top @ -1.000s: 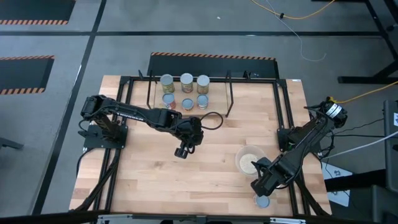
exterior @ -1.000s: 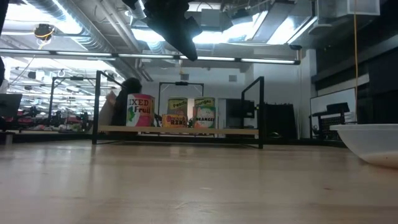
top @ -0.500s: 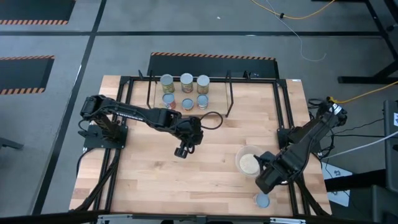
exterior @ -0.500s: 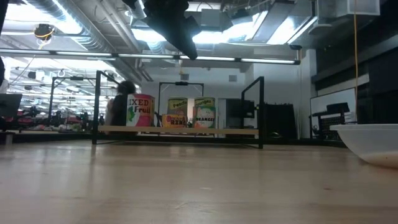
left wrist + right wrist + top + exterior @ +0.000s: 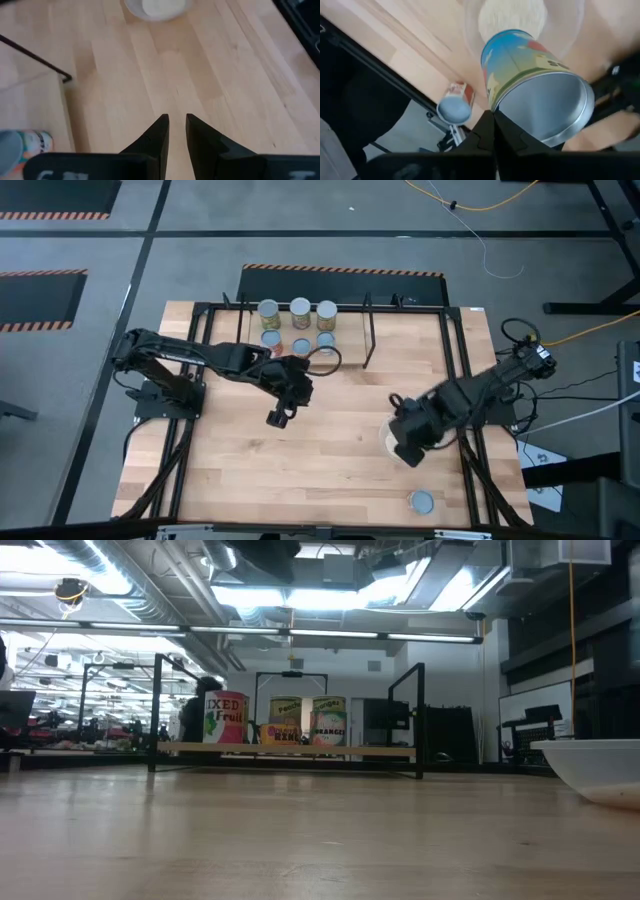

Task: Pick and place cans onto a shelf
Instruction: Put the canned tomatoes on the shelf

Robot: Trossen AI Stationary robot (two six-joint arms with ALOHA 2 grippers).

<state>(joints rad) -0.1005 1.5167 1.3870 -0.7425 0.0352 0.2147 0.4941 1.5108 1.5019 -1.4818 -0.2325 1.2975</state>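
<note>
My right gripper [image 5: 403,448] hangs above the clear bowl [image 5: 386,436], shut on a can [image 5: 530,80] with a blue, green and yellow label. Another can [image 5: 422,501] stands by the near right corner on its end. Several cans [image 5: 300,308] stand on the black-rod shelf [image 5: 368,340] at the far edge, and three labels [image 5: 285,722] face the low view. My left gripper [image 5: 277,417] hovers over the table's middle, in front of the shelf, open by a narrow gap [image 5: 177,120] with nothing between its fingers. My right gripper meets the can at the rim of its bare silver end [image 5: 507,119], the fingers closed together there and pointing steeply down. The fingertips themselves cover the exact place of contact. The can hangs tilted below them, clear of the table, over the bowl of grains [image 5: 512,17].
The bowl [image 5: 600,770] sits right of centre. Black tube frames [image 5: 462,380] run along the table's left and right sides. Bare wood lies between the shelf and the near edge. A cable loop [image 5: 322,360] trails from the left arm near the shelf.
My right gripper has risen from the near right corner and swung toward the far edge and left, to above the bowl, rolling its wrist; the can on the table stays put. My left gripper has gone up and toward the table's left, near the top edge of the low view.
</note>
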